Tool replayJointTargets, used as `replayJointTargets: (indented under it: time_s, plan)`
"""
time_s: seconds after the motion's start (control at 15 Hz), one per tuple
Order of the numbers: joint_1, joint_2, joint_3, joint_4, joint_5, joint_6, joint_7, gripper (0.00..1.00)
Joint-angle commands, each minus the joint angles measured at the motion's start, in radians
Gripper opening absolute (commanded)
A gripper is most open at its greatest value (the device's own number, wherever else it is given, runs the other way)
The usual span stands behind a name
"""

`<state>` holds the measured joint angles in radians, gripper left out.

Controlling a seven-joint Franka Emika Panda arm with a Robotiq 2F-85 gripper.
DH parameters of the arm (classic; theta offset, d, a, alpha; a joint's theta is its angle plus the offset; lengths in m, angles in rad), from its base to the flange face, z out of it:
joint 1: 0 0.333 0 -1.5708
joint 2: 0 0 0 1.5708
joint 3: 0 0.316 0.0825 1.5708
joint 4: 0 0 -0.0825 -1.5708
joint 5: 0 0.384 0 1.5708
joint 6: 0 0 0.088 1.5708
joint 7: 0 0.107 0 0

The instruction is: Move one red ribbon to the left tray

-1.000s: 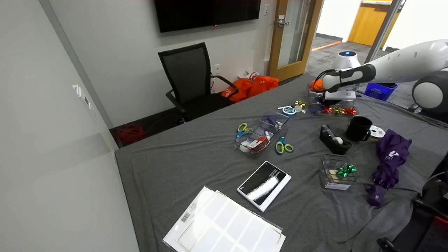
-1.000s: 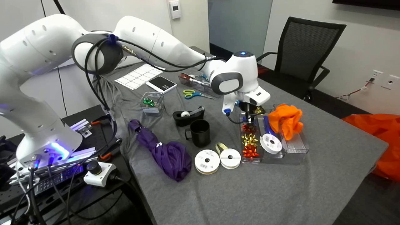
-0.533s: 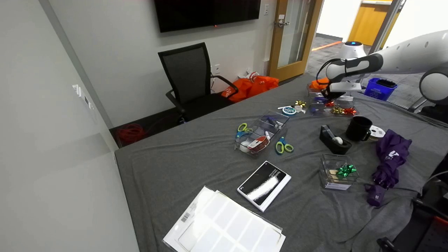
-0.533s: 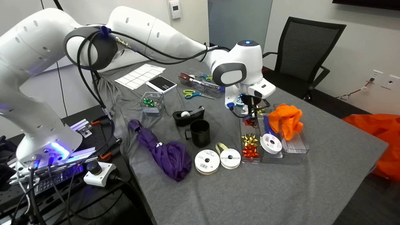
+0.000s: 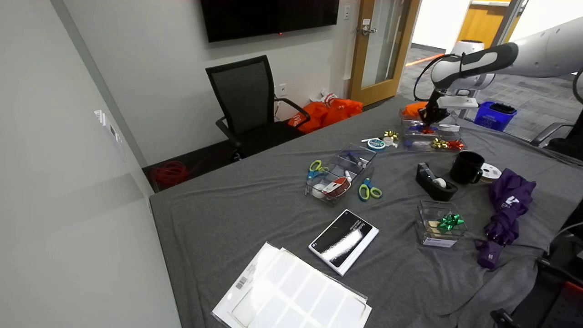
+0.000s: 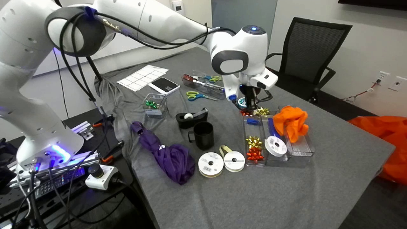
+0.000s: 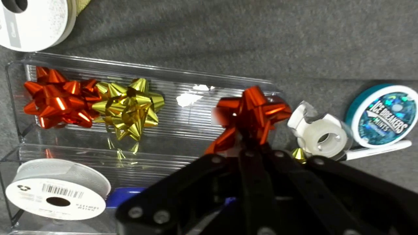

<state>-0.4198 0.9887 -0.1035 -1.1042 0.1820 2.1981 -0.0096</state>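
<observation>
My gripper (image 7: 249,145) is shut on a red ribbon (image 7: 253,112), a shiny red-orange bow that sticks out beyond the fingertips in the wrist view. The held bow also shows under the gripper in both exterior views (image 5: 427,130) (image 6: 245,113), above the far end of a clear long tray. Another red bow (image 7: 58,101) lies in that long tray beside a gold bow (image 7: 130,106). The left tray (image 5: 430,210) is a small squarish clear-grey tray with a green bow (image 5: 451,222) inside. It stands apart from the gripper, beyond the tape dispenser, in an exterior view (image 6: 155,112).
The black tape dispenser (image 6: 192,118) and black mug (image 6: 203,135) stand between the long tray (image 6: 256,163) and the left tray. A purple umbrella (image 6: 168,156), ribbon spools (image 6: 211,164), scissors (image 6: 198,96), a mints tin (image 7: 385,116) and an orange cloth (image 6: 291,122) lie around.
My gripper has risen out of the long tray with the red bow in it. The bow has left its place near the gold bow, and the arm has lifted.
</observation>
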Motion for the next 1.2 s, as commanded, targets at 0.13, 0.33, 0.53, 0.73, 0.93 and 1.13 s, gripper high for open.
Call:
replayJointTargets:
  time_s: [0.13, 0.33, 0.53, 0.73, 0.93, 1.13]
  plan:
    - [0.0, -0.063, 0.009, -0.079, 0.0, 0.0, -0.021, 0.02]
    - [0.0, -0.07, 0.009, -0.096, 0.0, 0.0, -0.023, 0.02]
    - [0.0, -0.07, 0.009, -0.101, 0.0, 0.001, -0.023, 0.01]
    - [0.01, -0.137, 0.028, -0.244, -0.003, 0.073, -0.098, 0.01]
    - [0.02, -0.203, 0.052, -0.386, 0.002, 0.144, -0.18, 0.01]
    - [0.011, -0.28, 0.087, -0.512, 0.019, 0.166, -0.268, 0.01]
